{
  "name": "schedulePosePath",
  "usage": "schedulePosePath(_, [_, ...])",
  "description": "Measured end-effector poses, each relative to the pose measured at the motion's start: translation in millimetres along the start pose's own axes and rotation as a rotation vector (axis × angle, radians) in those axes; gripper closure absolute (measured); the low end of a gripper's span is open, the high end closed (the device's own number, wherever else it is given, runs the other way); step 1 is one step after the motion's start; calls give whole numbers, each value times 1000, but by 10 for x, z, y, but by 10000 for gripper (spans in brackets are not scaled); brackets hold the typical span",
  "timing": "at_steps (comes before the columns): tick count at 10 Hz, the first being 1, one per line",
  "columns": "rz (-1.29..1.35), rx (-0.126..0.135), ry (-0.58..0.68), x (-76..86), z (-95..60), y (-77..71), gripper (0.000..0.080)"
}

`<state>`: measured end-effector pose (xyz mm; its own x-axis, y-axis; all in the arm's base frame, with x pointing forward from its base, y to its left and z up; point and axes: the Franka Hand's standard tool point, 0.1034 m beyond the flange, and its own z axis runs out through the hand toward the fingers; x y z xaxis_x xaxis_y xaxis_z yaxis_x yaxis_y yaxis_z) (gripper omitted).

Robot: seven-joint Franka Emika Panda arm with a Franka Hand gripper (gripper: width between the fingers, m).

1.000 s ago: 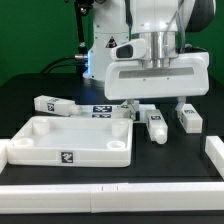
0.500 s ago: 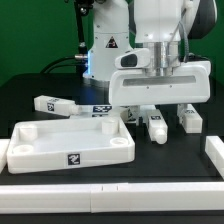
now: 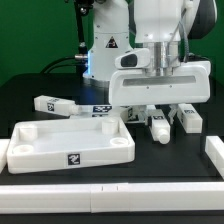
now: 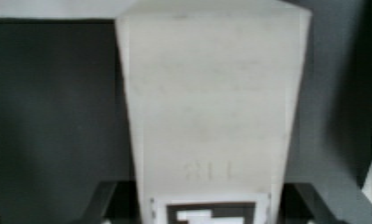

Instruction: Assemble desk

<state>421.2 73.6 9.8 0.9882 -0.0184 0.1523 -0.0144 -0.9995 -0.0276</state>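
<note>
Grasp step: gripper straddles one leg at centre-right of the exterior view. Wrist view shows it centred between the fingers; whether they clamp it, cannot tell. Tabletop sits lower left. Grip flat faces squarely, lift straight, clear the neighbouring leg.

Desk tabletop: smooth white plastic, softly matt. A leg is white plastic with a faintly grainy matt face and a printed black-and-white tag. The surface is matt black. The end effector casing is glossy white plastic.
</note>
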Motion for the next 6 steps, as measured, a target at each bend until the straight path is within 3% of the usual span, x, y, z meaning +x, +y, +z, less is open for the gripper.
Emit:
schedulePosePath(3, [29,12,-13,-61,-130,-63,518])
schedulePosePath(6, [8,6,-32,-420,-146,-133,518])
